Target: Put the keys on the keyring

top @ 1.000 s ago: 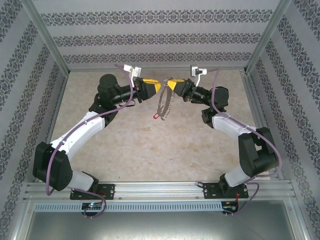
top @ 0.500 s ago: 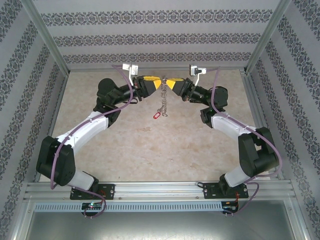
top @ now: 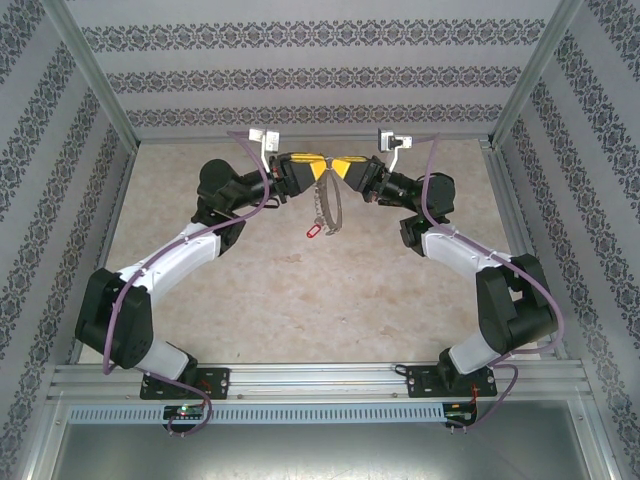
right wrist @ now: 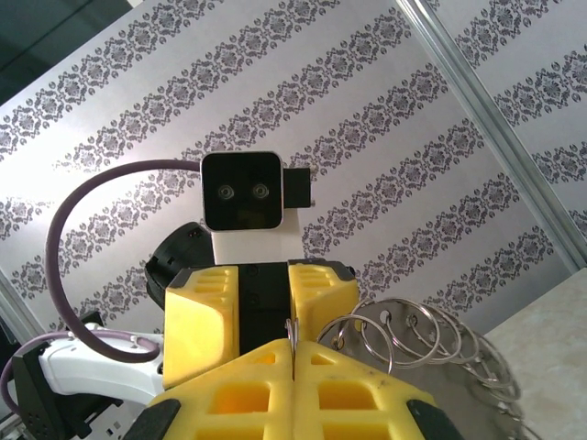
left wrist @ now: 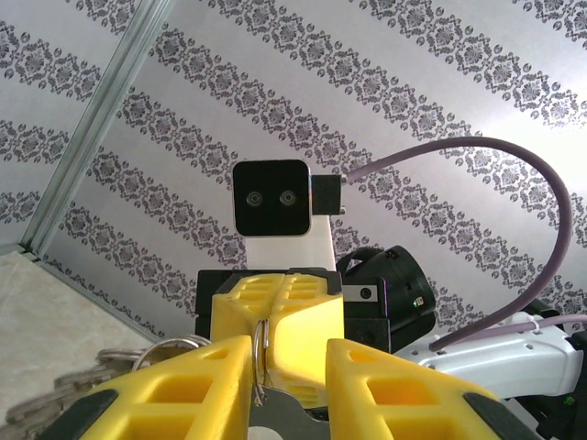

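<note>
High over the back of the table, my two grippers meet tip to tip. My right gripper (top: pixel 338 166) (right wrist: pixel 293 353) is shut on a thin wire ring at the top of the keyring (top: pixel 326 205) (right wrist: pixel 404 339). The keyring hangs below as a floppy silvery chain. The red-headed key (top: pixel 312 230) dangles at its lower left end. My left gripper (top: pixel 318 165) (left wrist: pixel 275 353) faces the right one, its jaws a little apart. A flat silvery piece (left wrist: pixel 275 417) of the keyring spans the gap between them. The wire ring lies against the left finger's inner face.
The beige table (top: pixel 300 290) lies well below both grippers. Patterned walls with aluminium posts (top: pixel 95 80) close the back and sides. The arms' mounting rail (top: pixel 320 380) runs along the near edge.
My left gripper has moved right and up until its tips meet the right gripper's. The keyring has swung from a narrow hanging chain into a wider loop. The right arm has barely moved.
</note>
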Robot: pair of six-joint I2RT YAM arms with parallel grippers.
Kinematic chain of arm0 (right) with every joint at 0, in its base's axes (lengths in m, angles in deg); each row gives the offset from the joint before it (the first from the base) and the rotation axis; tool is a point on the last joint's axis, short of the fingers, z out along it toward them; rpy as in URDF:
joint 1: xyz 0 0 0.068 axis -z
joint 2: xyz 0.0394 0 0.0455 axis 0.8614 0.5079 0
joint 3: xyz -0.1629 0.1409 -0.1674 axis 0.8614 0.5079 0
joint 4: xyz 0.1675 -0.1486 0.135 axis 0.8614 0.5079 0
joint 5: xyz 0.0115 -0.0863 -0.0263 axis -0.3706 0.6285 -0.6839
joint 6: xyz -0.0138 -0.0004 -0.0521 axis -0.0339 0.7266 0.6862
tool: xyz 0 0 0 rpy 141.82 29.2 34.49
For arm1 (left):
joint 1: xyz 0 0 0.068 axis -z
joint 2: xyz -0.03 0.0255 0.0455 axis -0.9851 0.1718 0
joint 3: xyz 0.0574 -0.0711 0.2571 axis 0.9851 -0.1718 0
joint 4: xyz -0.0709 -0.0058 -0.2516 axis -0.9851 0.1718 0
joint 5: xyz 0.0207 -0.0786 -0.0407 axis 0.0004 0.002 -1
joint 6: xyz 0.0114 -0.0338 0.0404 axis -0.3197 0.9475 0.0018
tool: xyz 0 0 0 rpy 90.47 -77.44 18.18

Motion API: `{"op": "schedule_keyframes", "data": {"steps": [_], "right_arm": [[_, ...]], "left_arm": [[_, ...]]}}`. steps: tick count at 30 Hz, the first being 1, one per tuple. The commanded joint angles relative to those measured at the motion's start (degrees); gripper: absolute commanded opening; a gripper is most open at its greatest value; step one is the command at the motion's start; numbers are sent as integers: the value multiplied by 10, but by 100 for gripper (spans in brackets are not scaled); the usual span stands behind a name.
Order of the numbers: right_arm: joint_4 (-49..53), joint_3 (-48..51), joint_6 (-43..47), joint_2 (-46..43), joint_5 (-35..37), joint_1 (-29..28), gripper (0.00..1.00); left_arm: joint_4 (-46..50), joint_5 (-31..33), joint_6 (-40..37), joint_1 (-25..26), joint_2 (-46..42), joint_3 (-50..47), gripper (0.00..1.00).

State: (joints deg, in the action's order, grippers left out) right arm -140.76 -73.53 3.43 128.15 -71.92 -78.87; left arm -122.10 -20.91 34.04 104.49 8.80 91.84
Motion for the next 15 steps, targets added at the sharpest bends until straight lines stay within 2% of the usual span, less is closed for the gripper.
{"op": "schedule_keyframes", "data": {"steps": [1, 15], "right_arm": [[-41, -17, -1, 3, 13, -6, 0], [-41, -10, 0, 3, 10, -6, 0]], "left_arm": [[-37, -10, 5, 8, 8, -6, 27], [-47, -5, 4, 17, 27, 7, 26]]}}
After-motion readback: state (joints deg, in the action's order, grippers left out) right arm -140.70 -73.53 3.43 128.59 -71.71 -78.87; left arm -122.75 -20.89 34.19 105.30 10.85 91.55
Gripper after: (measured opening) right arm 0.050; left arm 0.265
